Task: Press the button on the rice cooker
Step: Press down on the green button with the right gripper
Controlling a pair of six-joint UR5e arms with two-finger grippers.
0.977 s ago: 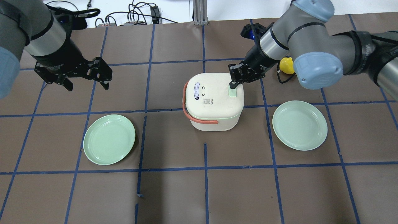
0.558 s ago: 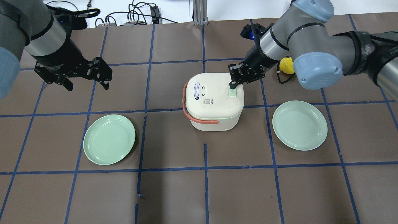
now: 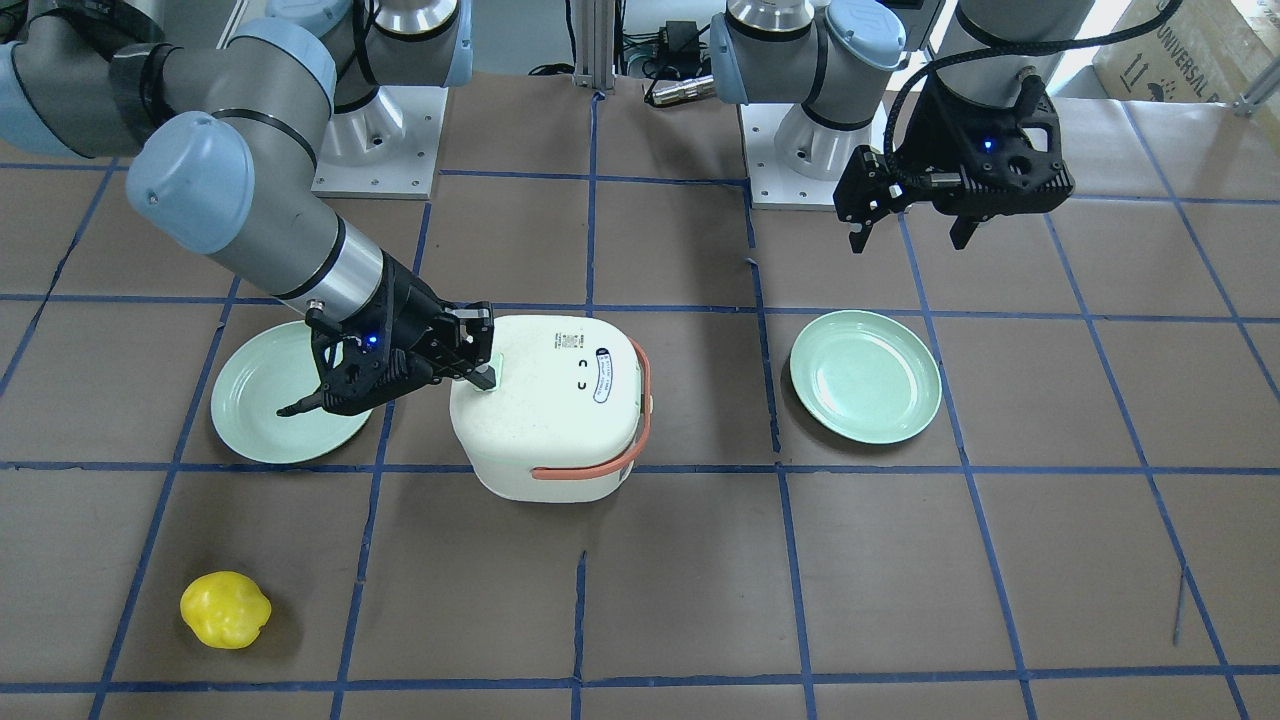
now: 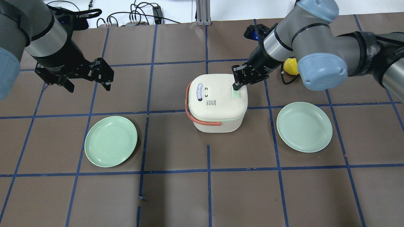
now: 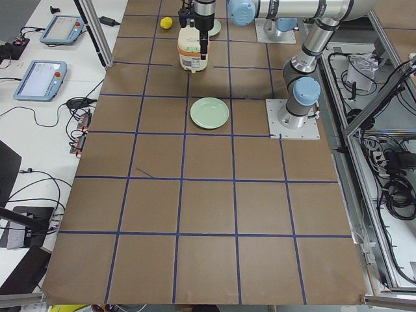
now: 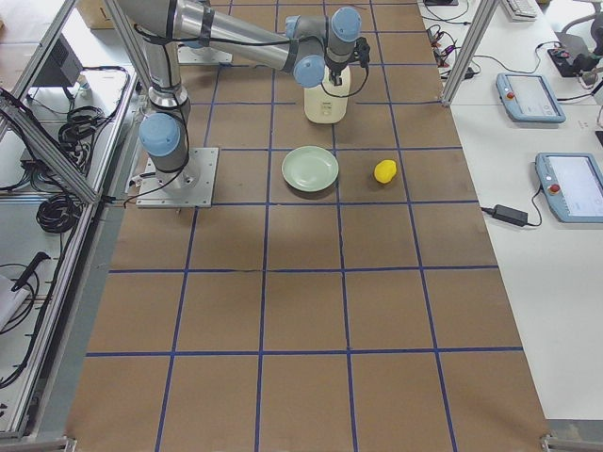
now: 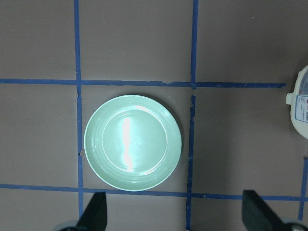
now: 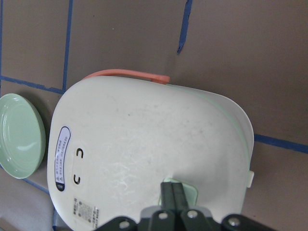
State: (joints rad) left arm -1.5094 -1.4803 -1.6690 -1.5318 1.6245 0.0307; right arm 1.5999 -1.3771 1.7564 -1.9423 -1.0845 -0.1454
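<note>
The white rice cooker [image 4: 214,104] with an orange handle stands mid-table; it also shows in the front view [image 3: 545,410]. Its mint-green button [image 4: 236,93] sits at the lid's right edge. My right gripper [image 4: 236,85] is shut, and its joined fingertips rest on the far end of the button. In the right wrist view the closed fingers [image 8: 173,193] cover the middle of the button [image 8: 188,192]. My left gripper [image 4: 88,84] is open and empty, high over the table's left side, far from the cooker.
One green plate [image 4: 110,141] lies front left, below my left gripper [image 7: 175,214]. A second green plate [image 4: 304,126] lies right of the cooker. A yellow lemon-like object [image 3: 225,609] lies beyond my right arm. Cables run along the far edge.
</note>
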